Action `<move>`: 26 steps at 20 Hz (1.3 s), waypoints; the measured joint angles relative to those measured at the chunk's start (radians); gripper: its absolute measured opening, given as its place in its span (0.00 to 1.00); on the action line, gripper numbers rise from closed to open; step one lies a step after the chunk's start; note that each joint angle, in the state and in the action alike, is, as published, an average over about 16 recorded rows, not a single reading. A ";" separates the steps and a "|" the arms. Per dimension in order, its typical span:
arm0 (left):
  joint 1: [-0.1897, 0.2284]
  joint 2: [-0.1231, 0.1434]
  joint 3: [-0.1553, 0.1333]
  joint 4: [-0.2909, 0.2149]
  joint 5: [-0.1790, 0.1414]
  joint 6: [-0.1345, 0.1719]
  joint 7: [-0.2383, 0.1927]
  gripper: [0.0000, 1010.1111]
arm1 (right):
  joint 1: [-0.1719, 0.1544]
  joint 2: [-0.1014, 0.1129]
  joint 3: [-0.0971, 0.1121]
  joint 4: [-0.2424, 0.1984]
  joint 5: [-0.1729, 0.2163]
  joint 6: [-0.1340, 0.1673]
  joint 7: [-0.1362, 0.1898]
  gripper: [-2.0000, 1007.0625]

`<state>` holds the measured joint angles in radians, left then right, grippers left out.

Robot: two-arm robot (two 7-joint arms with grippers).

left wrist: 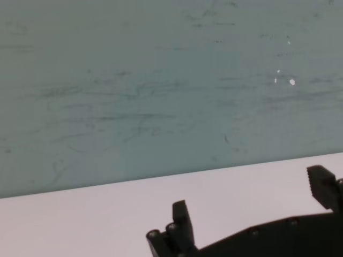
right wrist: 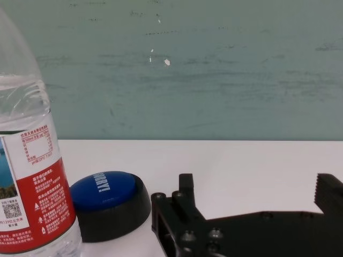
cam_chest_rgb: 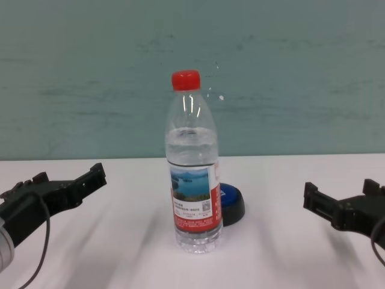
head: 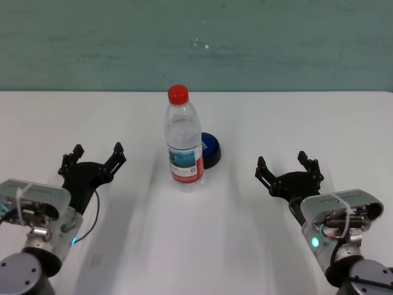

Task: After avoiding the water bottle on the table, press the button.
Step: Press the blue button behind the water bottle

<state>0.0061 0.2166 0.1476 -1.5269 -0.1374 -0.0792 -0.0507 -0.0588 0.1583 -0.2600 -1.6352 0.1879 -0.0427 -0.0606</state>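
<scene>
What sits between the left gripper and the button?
The bottle stands between the left gripper and the button, hiding part of it in the head view. The right gripper has only bare table on its side of the button.

The head view looks down from above; the chest view sits low, facing the wall. Both share the water bottle [head: 183, 140] at twelve o'clock. The right wrist view sits close beside it, level.
</scene>
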 joint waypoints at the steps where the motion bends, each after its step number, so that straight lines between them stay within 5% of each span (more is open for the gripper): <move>1: 0.000 0.000 0.000 0.000 0.000 0.000 0.000 1.00 | 0.000 0.000 0.000 0.000 0.000 0.000 0.000 1.00; 26: 0.000 0.000 0.000 0.000 0.000 0.000 0.000 1.00 | 0.000 0.000 0.000 0.000 0.000 0.000 0.000 1.00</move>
<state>0.0061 0.2166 0.1476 -1.5269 -0.1374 -0.0792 -0.0507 -0.0588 0.1583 -0.2600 -1.6352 0.1879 -0.0427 -0.0606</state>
